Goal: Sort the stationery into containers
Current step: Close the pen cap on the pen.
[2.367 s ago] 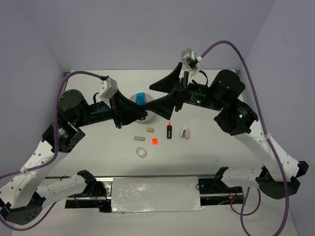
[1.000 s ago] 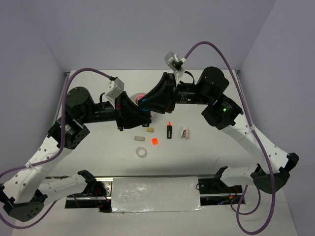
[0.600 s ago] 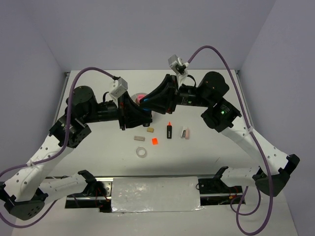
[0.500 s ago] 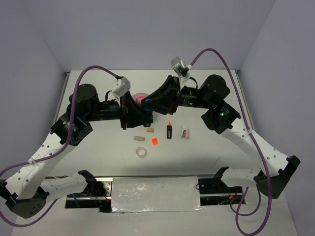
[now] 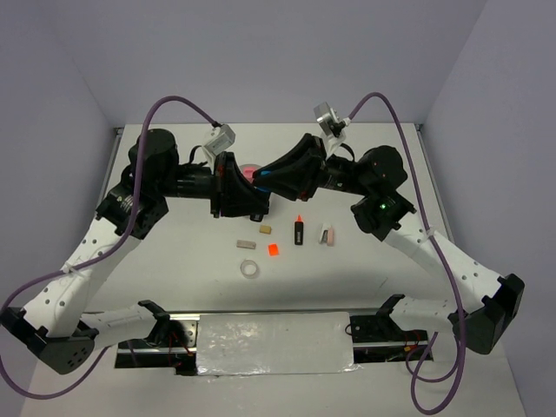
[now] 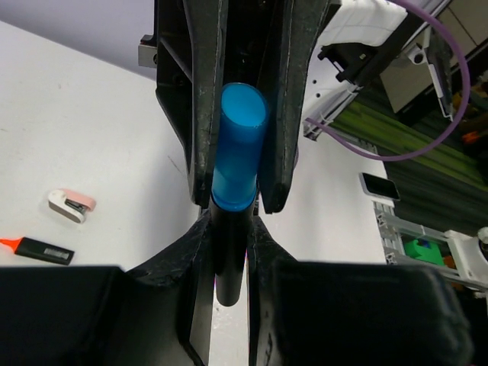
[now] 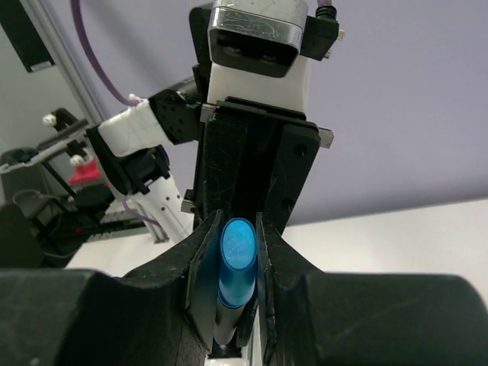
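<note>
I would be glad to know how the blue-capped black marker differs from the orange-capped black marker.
The blue-capped black marker is held up, clamped between the left pincer and the right pincer. The orange-capped black marker lies flat on the white table, untouched. Their caps differ, blue against orange. Both have black barrels.

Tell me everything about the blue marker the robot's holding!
The marker has a black barrel and a smooth blue cap with a flat round end, plastic by its look. It is up in the air above the table, pinched by both grippers: the left gripper squeezes the barrel, the right gripper the cap.
</note>
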